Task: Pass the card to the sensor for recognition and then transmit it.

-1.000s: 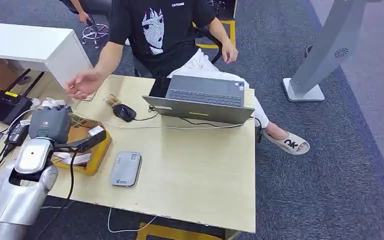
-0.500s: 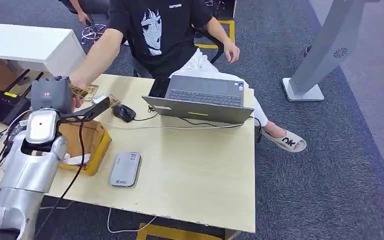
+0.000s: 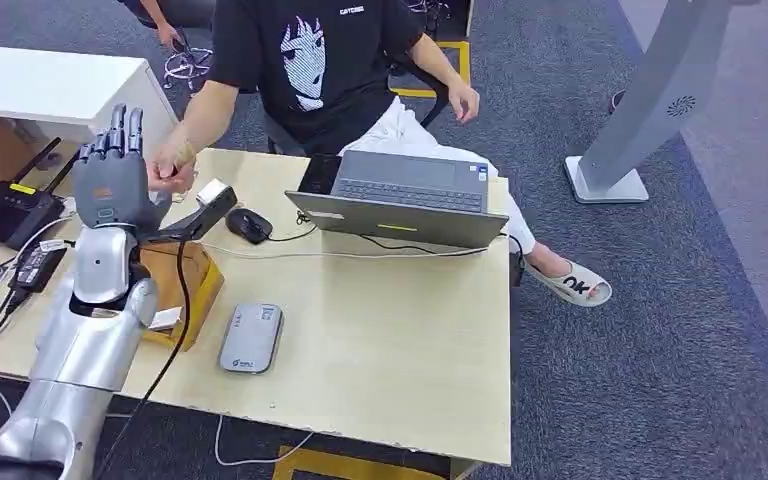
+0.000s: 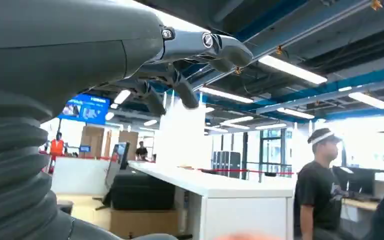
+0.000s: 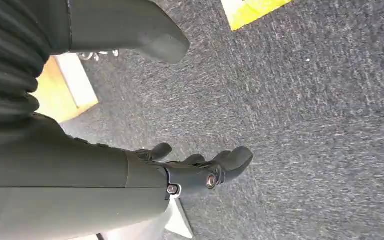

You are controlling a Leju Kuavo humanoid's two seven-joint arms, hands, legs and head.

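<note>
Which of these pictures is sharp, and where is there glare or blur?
Head view: evenly lit and mostly sharp, the laptop and desk crisp. Left wrist view: ceiling lights and bright windows glare, the left hand dark against them. Right wrist view: the right hand and the carpet beyond look soft.

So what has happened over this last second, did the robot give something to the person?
The left hand rose from the wooden box toward the seated person and now stands with fingers upright. The person's hand came in to meet it. Whether a card changed hands cannot be made out. The grey sensor, laptop and mouse stayed put.
</note>
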